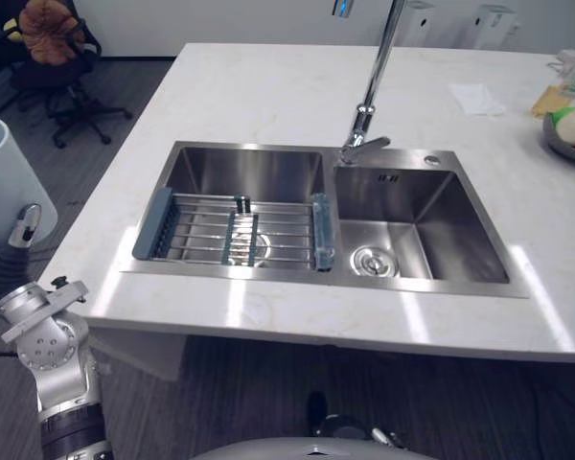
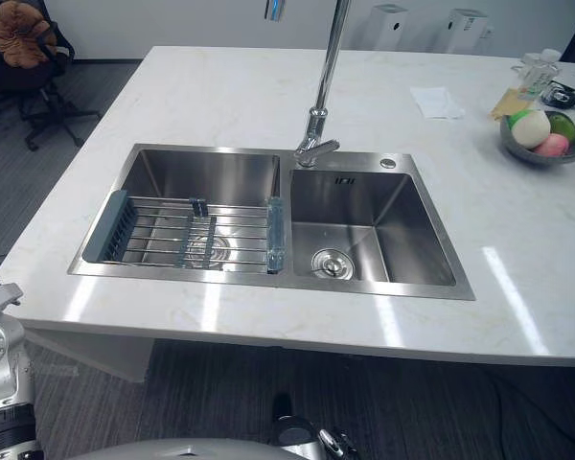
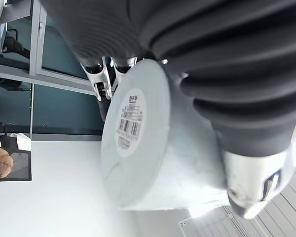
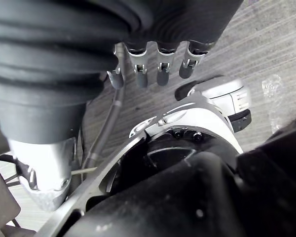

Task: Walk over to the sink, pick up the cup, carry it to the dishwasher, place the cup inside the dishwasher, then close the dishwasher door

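Note:
A white cup with a barcode label on its base lies in my left hand, fingers and thumb curled round it. In the left eye view the cup hangs off the counter's left edge, with my left hand beneath it, left of the sink. My right hand hangs low beside me over the floor, fingers relaxed and holding nothing.
The steel double sink is set in a white counter. A wire rack spans the left basin, and a tall tap rises behind. A fruit bowl and a napkin lie far right. An office chair stands back left.

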Tool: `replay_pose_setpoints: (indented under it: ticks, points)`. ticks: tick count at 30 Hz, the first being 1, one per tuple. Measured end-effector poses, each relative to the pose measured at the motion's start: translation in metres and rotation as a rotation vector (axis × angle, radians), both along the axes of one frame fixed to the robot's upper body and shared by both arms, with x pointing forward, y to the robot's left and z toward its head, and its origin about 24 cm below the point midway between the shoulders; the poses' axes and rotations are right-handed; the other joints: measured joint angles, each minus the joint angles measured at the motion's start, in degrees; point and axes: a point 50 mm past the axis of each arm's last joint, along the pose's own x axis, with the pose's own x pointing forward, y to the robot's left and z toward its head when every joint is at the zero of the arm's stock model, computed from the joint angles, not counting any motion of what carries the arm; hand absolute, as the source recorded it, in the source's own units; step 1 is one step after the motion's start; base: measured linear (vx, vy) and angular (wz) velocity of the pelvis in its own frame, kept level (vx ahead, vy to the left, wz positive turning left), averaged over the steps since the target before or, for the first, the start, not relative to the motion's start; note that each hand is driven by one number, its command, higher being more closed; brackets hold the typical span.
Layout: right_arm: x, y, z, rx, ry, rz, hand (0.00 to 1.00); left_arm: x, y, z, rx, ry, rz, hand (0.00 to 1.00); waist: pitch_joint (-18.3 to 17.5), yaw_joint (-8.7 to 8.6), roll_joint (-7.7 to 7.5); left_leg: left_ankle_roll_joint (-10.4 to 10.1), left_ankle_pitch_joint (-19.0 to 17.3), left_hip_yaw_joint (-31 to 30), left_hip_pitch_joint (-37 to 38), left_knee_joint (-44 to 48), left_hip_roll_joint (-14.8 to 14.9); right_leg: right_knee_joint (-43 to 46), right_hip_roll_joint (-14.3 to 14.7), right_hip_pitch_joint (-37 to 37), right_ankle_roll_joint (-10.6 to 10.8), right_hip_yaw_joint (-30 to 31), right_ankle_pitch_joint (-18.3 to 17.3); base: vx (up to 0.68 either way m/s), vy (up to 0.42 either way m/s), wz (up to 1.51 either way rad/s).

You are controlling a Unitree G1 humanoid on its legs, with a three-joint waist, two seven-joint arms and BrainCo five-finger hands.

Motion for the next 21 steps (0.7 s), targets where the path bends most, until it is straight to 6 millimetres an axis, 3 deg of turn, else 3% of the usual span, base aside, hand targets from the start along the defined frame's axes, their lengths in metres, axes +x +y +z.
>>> replay_pose_setpoints:
  ticks: [9,15,16,17,18,19,20,21]
  points:
    - [0.001,-0.002,0.000,-0.026,0.019,0.051,0.00,-0.013,-0.020,-0.005,-0.074,-0.025,-0.020,1.00,-1.25,2.68,-0.13,1.41,2.40,-5.99,-3.99,0.35,-1.07,0.03,-2.30,0.09,0.11,-5.14,0.06,-0.05,-0.001,0.36]
    - [0.004,-0.002,0.001,-0.032,0.031,0.129,0.00,-0.018,-0.035,-0.006,-0.068,0.005,-0.076,1.00,-1.46,4.73,-0.38,3.34,6.95,-13.98,-10.16,-1.24,-3.01,0.02,-5.53,0.99,0.86,-16.46,-1.09,-0.11,-0.002,1.04]
    - [0.003,-0.005,0.001,-0.042,0.042,0.134,0.00,-0.020,-0.037,-0.006,-0.065,0.004,-0.083,1.00,-1.71,5.57,-0.63,5.93,6.94,-12.15,-11.29,-1.19,-2.44,0.02,-5.91,0.92,1.00,-17.65,-1.37,-0.11,-0.017,1.36]
    - [0.007,-0.006,0.002,-0.049,0.039,0.151,0.00,-0.022,-0.038,-0.008,-0.072,0.007,-0.092,1.00,-1.60,6.01,-0.27,13.01,6.38,-6.85,-11.94,-1.84,-1.64,0.43,-6.08,1.05,2.28,-17.55,-2.36,-0.05,-0.027,1.22]
    - [0.006,-0.007,0.002,-0.051,0.041,0.155,0.00,-0.021,-0.039,-0.009,-0.084,0.006,-0.101,1.00,-1.78,5.92,-0.84,16.82,6.00,-4.09,-11.97,-2.45,-1.55,0.44,-6.22,1.09,2.49,-17.17,-2.86,0.01,-0.007,1.38]
    - [0.003,-0.008,0.002,-0.048,0.057,0.156,0.00,-0.022,-0.040,-0.009,-0.098,-0.001,-0.108,1.00,-2.08,5.32,-2.08,18.65,4.77,-0.70,-12.02,-2.75,-1.52,0.31,-7.35,1.27,1.51,-17.32,-3.46,0.02,0.048,1.38]
    - [0.006,-0.010,0.002,-0.052,0.051,0.151,0.00,-0.022,-0.041,-0.010,-0.115,-0.013,-0.118,1.00,-1.98,4.79,-2.34,18.01,4.44,2.24,-13.00,-0.49,-0.57,0.28,-8.37,1.29,0.92,-18.60,-3.13,-0.01,0.127,1.34]
    - [0.013,-0.016,0.004,-0.066,0.036,0.153,0.00,-0.025,-0.041,-0.014,-0.144,-0.021,-0.122,1.00,-1.77,5.69,-2.08,18.26,4.65,5.64,-15.68,8.00,2.36,1.97,-9.53,0.32,0.71,-19.79,-3.77,-0.01,0.203,0.85]
